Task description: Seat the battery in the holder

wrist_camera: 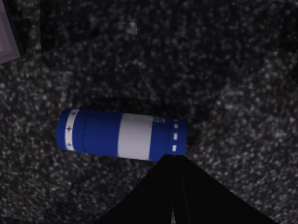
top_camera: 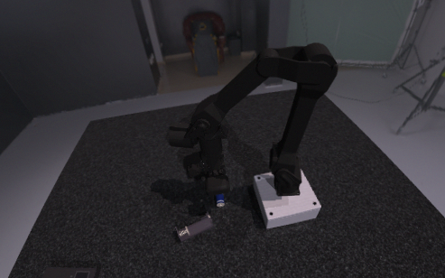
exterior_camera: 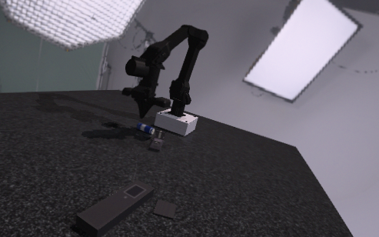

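Observation:
The blue battery (top_camera: 219, 200) (exterior_camera: 145, 128) (wrist_camera: 122, 135) with a white band lies on its side on the dark table. Its end marked with plus signs points left in the wrist view, the side where the holder is. The grey holder (top_camera: 199, 227) (exterior_camera: 156, 144) (wrist_camera: 6, 37) lies beside it, apart from it, and no battery is in it. Only a corner of the holder shows in the wrist view. My gripper (exterior_camera: 143, 116) (wrist_camera: 172, 164) is shut and empty. Its tips are over the edge of the battery near the end away from the plus signs; whether they touch it I cannot tell.
The white base block (top_camera: 292, 214) (exterior_camera: 171, 124) of the arm stands close to the battery. A dark remote-like case (top_camera: 66, 273) (exterior_camera: 111, 209) and a small flat cover (exterior_camera: 165, 208) lie farther off, toward the exterior camera.

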`<action>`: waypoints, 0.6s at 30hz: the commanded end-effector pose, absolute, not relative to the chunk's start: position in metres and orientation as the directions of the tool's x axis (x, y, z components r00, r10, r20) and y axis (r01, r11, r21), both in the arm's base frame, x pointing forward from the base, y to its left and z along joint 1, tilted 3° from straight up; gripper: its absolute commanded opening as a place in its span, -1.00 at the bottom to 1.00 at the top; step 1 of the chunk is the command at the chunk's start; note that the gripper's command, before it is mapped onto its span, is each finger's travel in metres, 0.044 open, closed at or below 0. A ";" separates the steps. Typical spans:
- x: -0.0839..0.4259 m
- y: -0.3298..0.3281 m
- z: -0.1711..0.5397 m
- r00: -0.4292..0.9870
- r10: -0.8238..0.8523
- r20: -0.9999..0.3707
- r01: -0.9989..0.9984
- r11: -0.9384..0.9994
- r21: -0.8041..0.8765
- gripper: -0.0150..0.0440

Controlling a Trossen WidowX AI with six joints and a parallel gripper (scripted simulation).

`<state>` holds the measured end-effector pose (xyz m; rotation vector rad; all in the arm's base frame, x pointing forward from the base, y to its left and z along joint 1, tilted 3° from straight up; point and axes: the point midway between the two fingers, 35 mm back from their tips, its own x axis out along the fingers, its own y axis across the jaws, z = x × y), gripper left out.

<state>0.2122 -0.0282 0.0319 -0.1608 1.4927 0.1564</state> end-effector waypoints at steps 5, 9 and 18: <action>0.211 -0.028 0.074 0.068 0.004 -0.998 -0.201 0.980 -0.010 -0.49; 0.205 -0.026 0.104 0.064 0.003 -0.998 -0.200 0.980 -0.009 -0.49; 0.203 -0.026 0.109 0.063 0.003 -0.998 -0.199 0.980 -0.009 -0.49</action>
